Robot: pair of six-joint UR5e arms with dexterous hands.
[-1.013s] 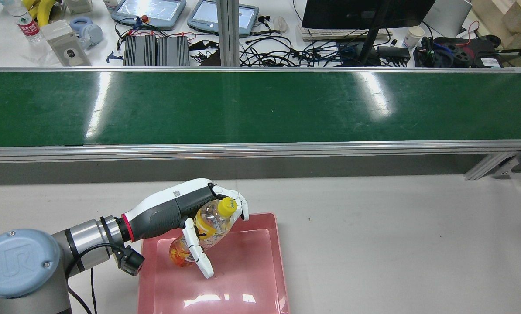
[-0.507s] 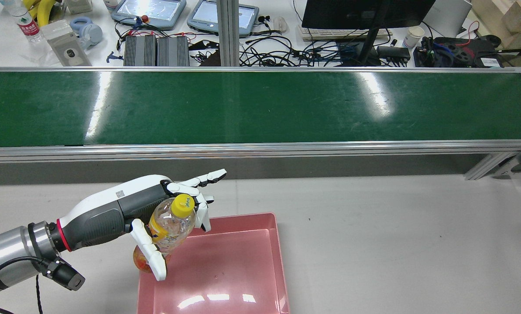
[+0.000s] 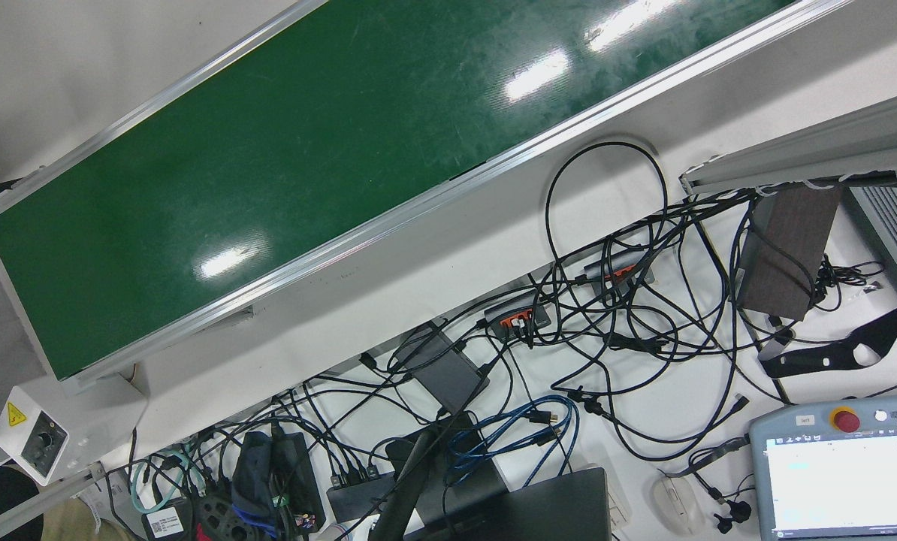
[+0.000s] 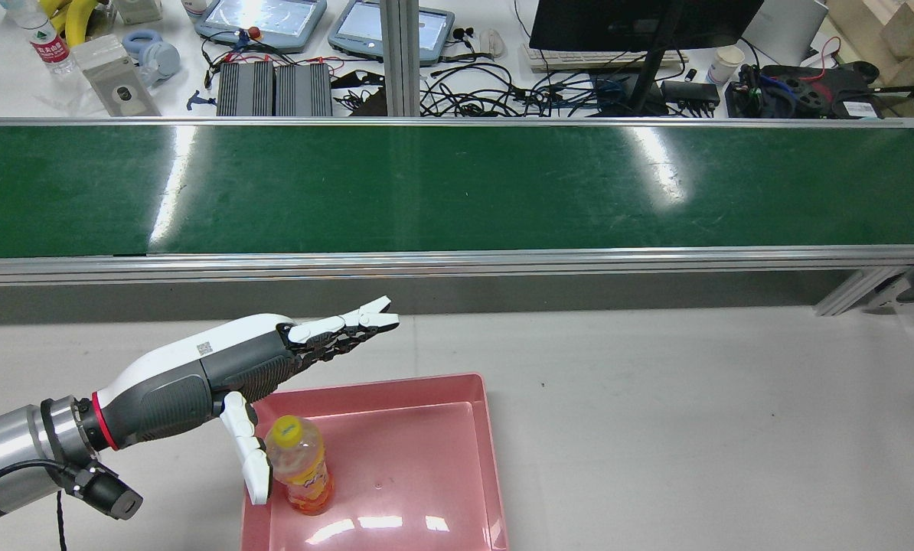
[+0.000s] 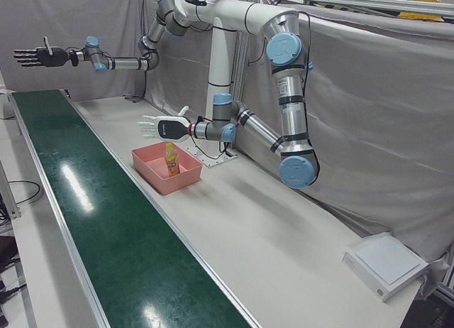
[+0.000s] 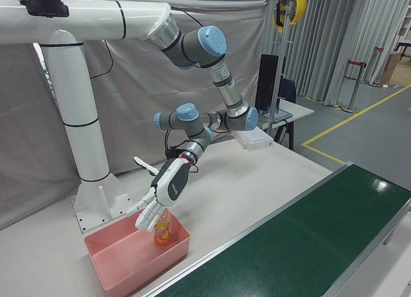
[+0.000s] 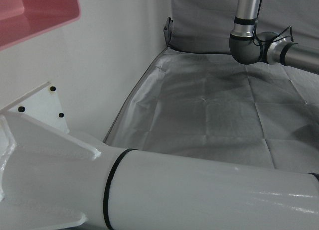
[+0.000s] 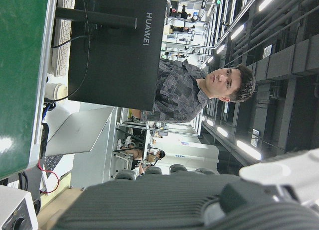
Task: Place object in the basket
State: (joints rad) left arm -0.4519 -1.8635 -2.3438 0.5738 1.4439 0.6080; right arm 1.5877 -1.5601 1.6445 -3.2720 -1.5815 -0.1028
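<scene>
An orange drink bottle (image 4: 300, 465) with a yellow cap stands upright in the near left part of the pink basket (image 4: 396, 379), free of any grip. My left hand (image 4: 258, 367) hovers just above and left of it, open. Its fingers (image 4: 354, 320) stretch flat toward the belt, and its thumb (image 4: 252, 459) hangs beside the bottle. The left-front view shows the bottle (image 5: 170, 160) in the basket (image 5: 163, 182) below the left hand (image 5: 159, 126). Far off, my right hand (image 5: 32, 56) is raised over the belt's end, open with fingers spread. From the right-front corner, the left hand (image 6: 160, 194) covers the top of the bottle (image 6: 162, 231).
A long green conveyor belt (image 4: 457, 187) with aluminium rails runs across beyond the basket. Behind it lies a desk with a monitor (image 4: 641, 23), cables and teach pendants (image 4: 262, 19). Grey tabletop (image 4: 694, 428) stretches right of the basket. A person shows in the right hand view.
My left hand drew back to the left, then opened and let go of the bottle. The bottle dropped out of it and now stands upright in the basket.
</scene>
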